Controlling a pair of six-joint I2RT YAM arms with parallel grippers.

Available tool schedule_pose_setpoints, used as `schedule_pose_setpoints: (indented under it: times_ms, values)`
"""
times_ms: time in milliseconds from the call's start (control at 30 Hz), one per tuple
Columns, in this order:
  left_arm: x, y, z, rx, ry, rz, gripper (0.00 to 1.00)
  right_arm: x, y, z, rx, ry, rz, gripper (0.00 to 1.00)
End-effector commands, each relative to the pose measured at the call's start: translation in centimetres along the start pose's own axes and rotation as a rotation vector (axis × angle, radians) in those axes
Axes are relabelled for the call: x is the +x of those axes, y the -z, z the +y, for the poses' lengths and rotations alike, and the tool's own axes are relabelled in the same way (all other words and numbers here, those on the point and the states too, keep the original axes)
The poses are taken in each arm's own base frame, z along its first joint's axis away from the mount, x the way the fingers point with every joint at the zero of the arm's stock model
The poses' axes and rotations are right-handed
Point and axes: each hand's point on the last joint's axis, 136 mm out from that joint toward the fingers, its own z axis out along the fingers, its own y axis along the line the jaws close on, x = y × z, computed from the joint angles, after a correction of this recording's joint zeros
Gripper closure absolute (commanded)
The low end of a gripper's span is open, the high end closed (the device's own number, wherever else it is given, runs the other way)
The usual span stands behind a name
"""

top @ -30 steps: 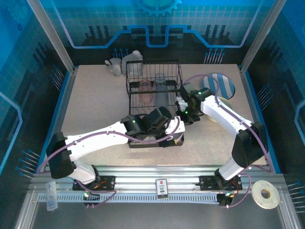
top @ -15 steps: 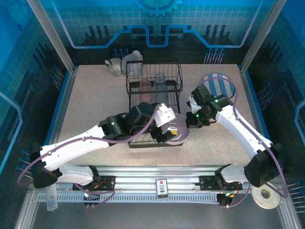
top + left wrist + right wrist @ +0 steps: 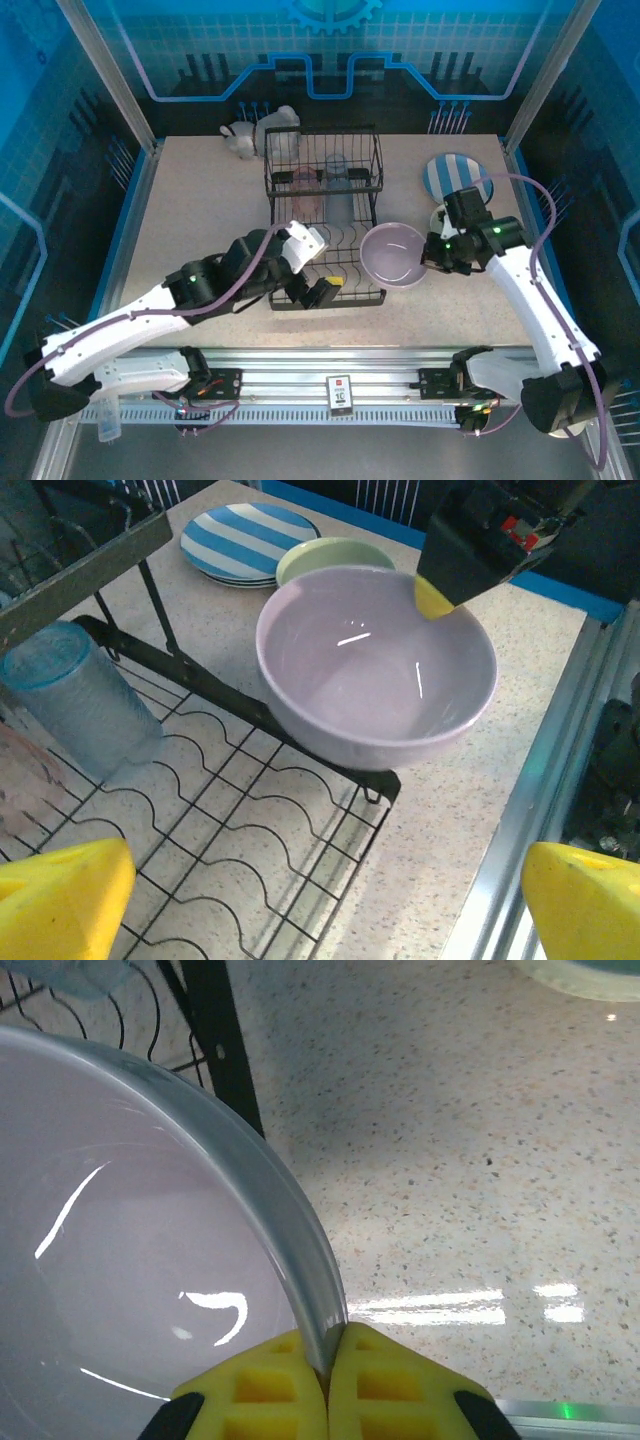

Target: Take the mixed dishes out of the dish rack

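At four o'clock of the black wire dish rack [image 3: 345,272], the right gripper [image 3: 327,1345] pinches the rim of the round lavender bowl [image 3: 392,255], plain from its wrist; the left gripper [image 3: 330,895] gapes wide.

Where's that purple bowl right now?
Seen from above, the round lavender bowl is gripped by its rim in the right tool, at the near right corner of the black wire dish rack.

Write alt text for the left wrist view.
The right claw grips a lavender bowl by its rim at the dish rack's corner. A blue tumbler rests in the rack; striped plates and a green bowl sit on the table behind.
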Motion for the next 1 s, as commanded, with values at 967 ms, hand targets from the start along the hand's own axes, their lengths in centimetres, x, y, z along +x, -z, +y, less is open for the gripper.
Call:
schedule_pose_setpoints:
  times_ms: [967]
  values:
    - [2.9,-0.6,4.1,-0.111,0.343,-0.034,0.01,-14.2,-2.0,-15.9,0.08,-0.661,-0.272,1.0]
